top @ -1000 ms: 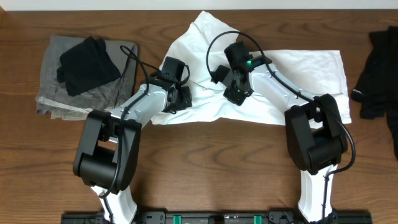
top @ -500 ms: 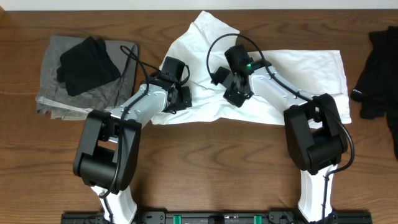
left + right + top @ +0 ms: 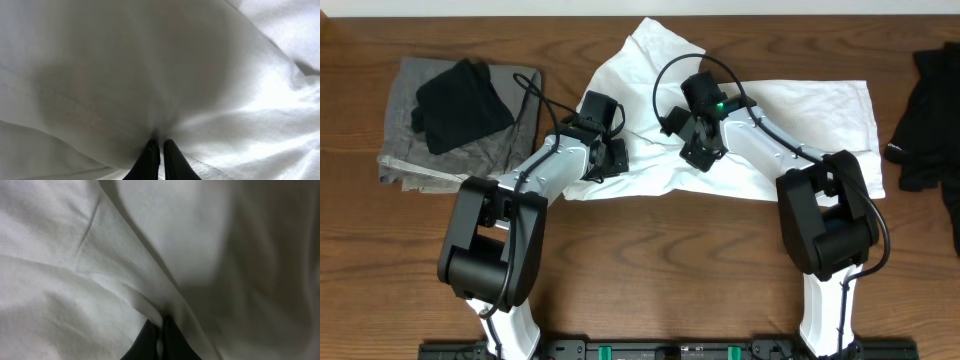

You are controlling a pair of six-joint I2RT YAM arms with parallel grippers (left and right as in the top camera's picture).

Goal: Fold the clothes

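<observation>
T-shirt [image 3: 820, 110], white and rumpled, lies spread across the middle and right of the wooden worktop [image 3: 670, 250], with one corner pushed up toward the far edge. The overhead view places the left claw [image 3: 608, 156] on the shirt's left edge and the right claw [image 3: 699, 152] near its centre, but it hides the fingertips. The wrist views show them. The left claw [image 3: 159, 150] has its fingers pressed together on a pucker of white cloth, beside a stitched hem. The right claw [image 3: 161, 330] is likewise closed, pinching a fold. Only the overhead view shows a grey cloth [image 3: 480, 155] at far left with a black garment [image 3: 460, 105] on it, and another dark garment [image 3: 925, 110] at the right edge.
</observation>
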